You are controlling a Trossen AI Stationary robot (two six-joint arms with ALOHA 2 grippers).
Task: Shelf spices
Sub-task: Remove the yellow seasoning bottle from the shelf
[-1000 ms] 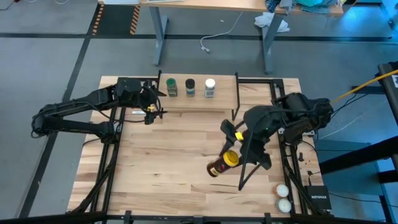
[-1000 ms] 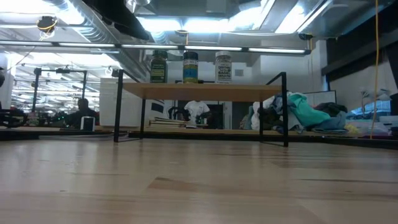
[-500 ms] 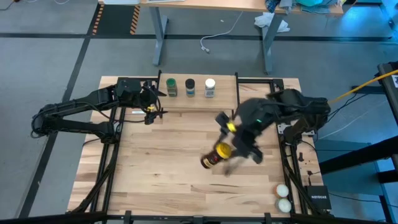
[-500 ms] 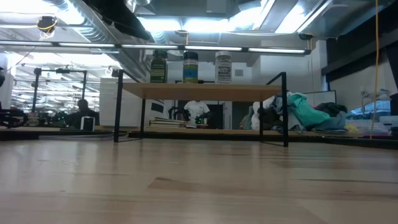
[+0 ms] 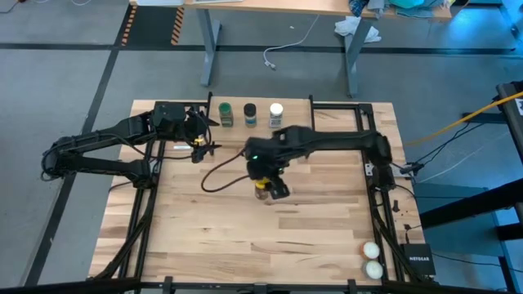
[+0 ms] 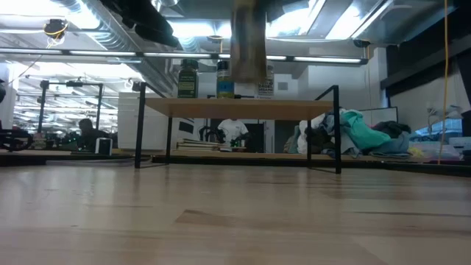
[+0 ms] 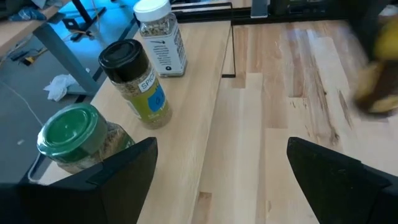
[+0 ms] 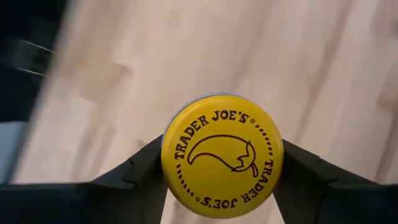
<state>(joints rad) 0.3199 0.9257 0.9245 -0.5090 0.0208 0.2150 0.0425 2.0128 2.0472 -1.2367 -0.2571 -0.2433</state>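
While the left gripper point(image 5: 198, 139) waits spread wide beside the low light-wood shelf point(image 5: 290, 124), the right gripper point(image 5: 263, 187), pinching the amber yellow-lidded cylindrical spice jar point(image 8: 222, 154), has swung from the table's right side toward its middle.

Yellow-lidded jar point(image 8: 222, 154) body hidden beneath its lid; motion-blurred in low view.

The left and middle of the shelf point(image 5: 286, 124) are being filled by three jars point(image 5: 250, 114) standing in a row. Its right end is being left bare. The left gripper point(image 5: 198, 137) is being held just beside the shelf's left end. Two balls point(image 5: 372, 259) are lying at the table's point(image 5: 204, 237) near right corner.
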